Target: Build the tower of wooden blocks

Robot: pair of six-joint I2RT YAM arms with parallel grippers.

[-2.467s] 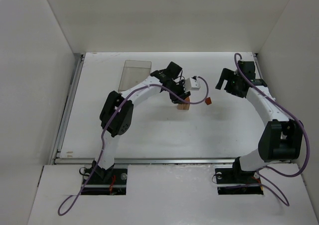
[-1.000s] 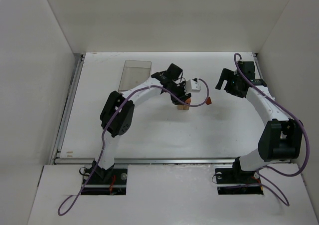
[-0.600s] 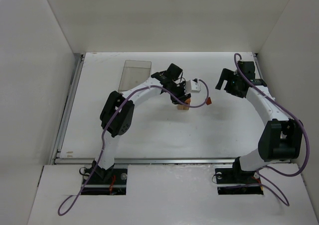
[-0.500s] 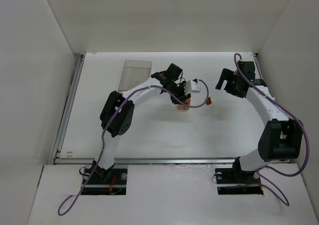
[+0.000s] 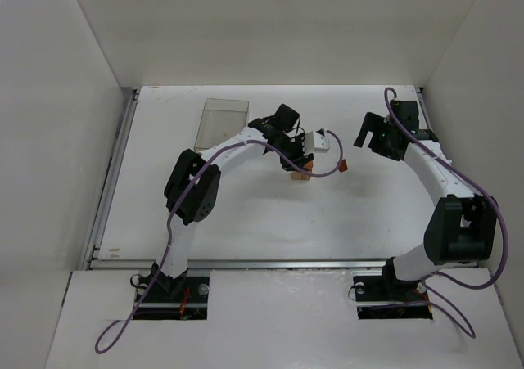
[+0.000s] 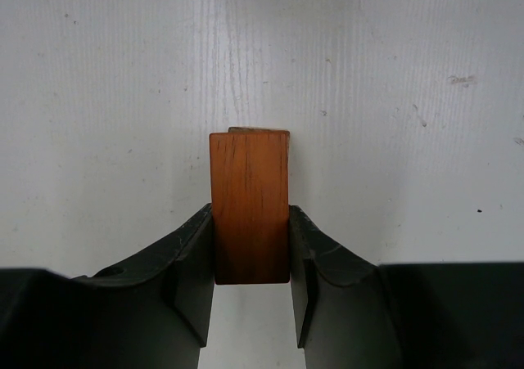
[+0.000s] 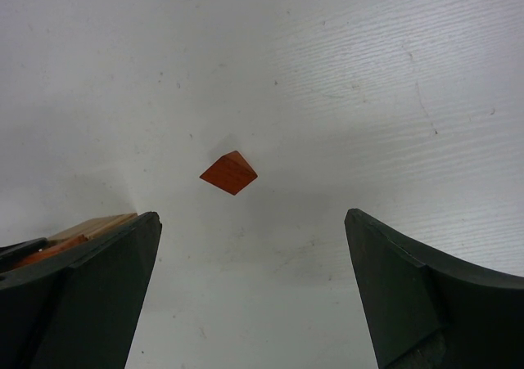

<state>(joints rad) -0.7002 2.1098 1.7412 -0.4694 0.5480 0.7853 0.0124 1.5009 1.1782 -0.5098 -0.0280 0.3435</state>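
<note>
White walls on three sides of a white table (image 5: 246, 222). At mid-table, left gripper (image 6: 250, 242) partly closed, pinching a reddish-orange block (image 6: 250, 189) by its two long sides, both fingers flat against the wood. Just past the block's far end, a thin sliver of tan wood (image 6: 246, 128), almost wholly covered. From above, only a tan-and-orange speck of the wood block tower (image 5: 304, 173) peeking out beneath the gripper's black head; number of blocks impossible to tell. Cannot tell either whether the pinched block rests on the tan wood or hangs just over it. Off to the right, right gripper (image 7: 252, 230) spread wide, holding nothing, touching nothing, hovering over the table. Beyond its fingers, a small red wedge (image 7: 228, 173) lying alone on the table, apart from the tower, between the two grippers in the overhead view. At the left edge of the right wrist view, a corner of the tower, tan with orange beside it, cut off by the near finger. Toward the far left of the table, a clear plastic box (image 5: 223, 122), well apart from the blocks.
</note>
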